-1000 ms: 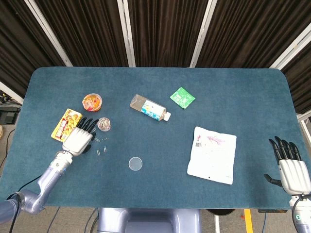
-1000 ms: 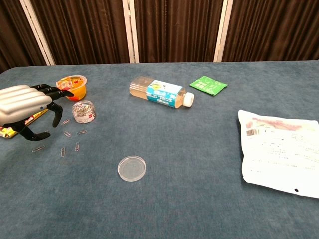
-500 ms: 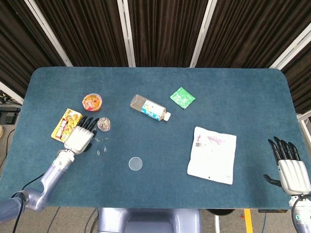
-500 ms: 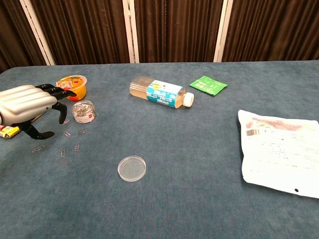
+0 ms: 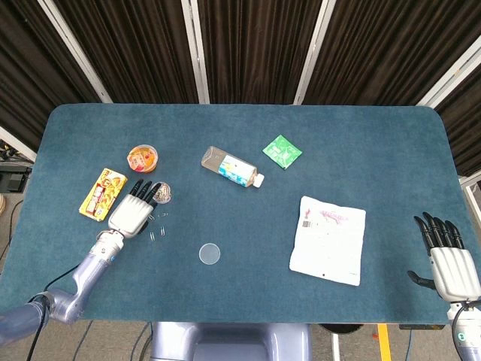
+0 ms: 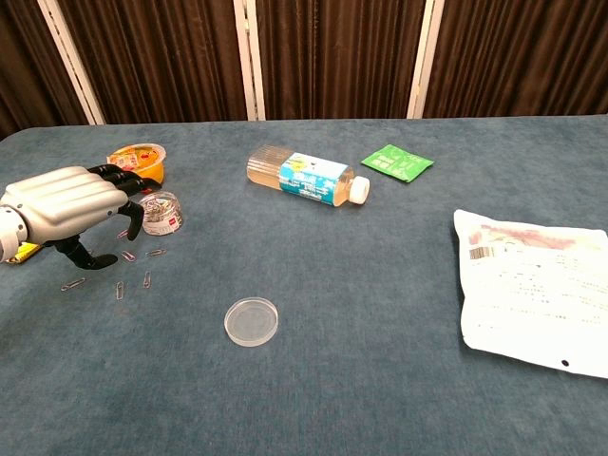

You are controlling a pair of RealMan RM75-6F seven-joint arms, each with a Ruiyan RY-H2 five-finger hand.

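Observation:
My left hand (image 5: pixel 134 209) (image 6: pixel 71 204) hovers palm down at the table's left side, fingers apart and holding nothing. Its fingertips reach over a small clear tub of paper clips (image 5: pixel 162 193) (image 6: pixel 163 215); I cannot tell whether they touch it. Several loose paper clips (image 5: pixel 155 226) (image 6: pixel 123 275) lie on the cloth just under and right of the hand. A clear round lid (image 5: pixel 210 253) (image 6: pixel 252 321) lies nearer the front edge. My right hand (image 5: pixel 449 259) hovers over the table's right front corner, fingers straight, holding nothing; the chest view does not show it.
An orange jelly cup (image 5: pixel 142 158) (image 6: pixel 136 161) and a yellow snack packet (image 5: pixel 101 193) sit beside the left hand. A bottle (image 5: pixel 231 167) (image 6: pixel 306 177) lies on its side mid-table, with a green sachet (image 5: pixel 282 152) (image 6: pixel 397 162) behind it and a white bag (image 5: pixel 328 239) (image 6: pixel 532 290) at the right.
My left hand has shifted rightward off the yellow packet, bringing its fingertips over the paper clip tub. The right hand has stayed put.

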